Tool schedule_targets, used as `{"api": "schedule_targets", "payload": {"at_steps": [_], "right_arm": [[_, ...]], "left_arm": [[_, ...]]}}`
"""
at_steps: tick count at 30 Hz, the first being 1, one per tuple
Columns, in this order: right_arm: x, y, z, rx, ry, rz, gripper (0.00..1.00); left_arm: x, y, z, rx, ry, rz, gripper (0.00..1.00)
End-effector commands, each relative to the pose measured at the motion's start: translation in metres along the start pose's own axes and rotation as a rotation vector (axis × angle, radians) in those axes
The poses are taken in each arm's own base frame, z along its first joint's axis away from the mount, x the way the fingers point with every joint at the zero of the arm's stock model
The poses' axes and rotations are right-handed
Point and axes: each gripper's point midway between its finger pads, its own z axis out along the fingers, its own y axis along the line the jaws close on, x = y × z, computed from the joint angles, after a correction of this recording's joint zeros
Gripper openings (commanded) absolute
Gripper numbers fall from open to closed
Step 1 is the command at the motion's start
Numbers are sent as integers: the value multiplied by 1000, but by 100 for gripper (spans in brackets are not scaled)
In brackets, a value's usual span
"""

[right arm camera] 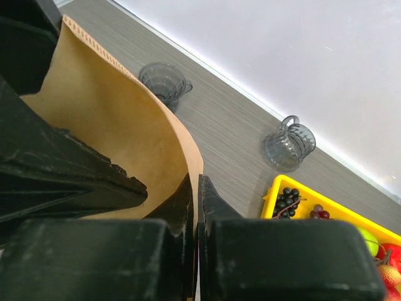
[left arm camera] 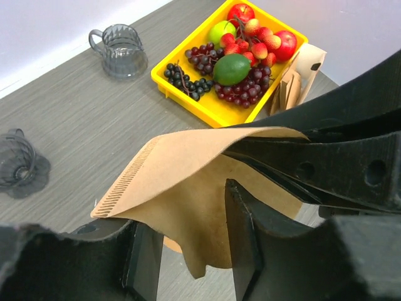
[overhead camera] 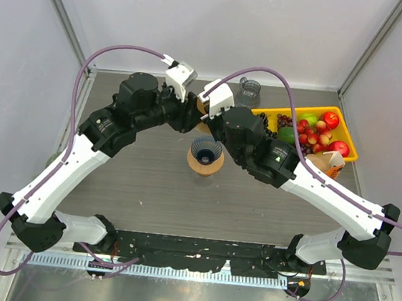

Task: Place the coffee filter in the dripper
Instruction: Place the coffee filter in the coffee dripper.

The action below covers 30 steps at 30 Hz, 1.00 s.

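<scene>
**Filter in the air, caught between your two arms**

Your right claw (right arm camera: 195, 188) is clamped tight on the edge of the brown coffee filter (left arm camera: 188, 169), holding it up off the counter (overhead camera: 147, 181) toward the back. Your left claw (left arm camera: 188, 210) is half spread, one finger on each side of the filter's lower flap. You can't tell whether they touch the paper. The dripper (overhead camera: 206, 153) sits on the counter just in front of both claws. A glass jug (overhead camera: 249, 91) stands at the back, near the yellow fruit tray (left arm camera: 200, 108).
</scene>
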Motion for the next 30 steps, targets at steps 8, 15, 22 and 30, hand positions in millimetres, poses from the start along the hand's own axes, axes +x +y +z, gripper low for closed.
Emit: {"api": "schedule_targets", "payload": {"at_steps": [8, 15, 22, 30], "right_arm": [[-21, 5, -19, -118, -97, -20, 5], [-21, 10, -17, -150, -101, -75, 5], [-17, 8, -15, -137, -84, -111, 5], [-7, 10, -22, -171, -64, -139, 5]], "left_arm": [[-20, 1, -18, 10, -54, 81, 52], [-11, -6, -10, 43, -4, 34, 52], [-15, 4, -13, 1, -34, 65, 59], [-16, 2, -25, 46, -42, 122, 61]]}}
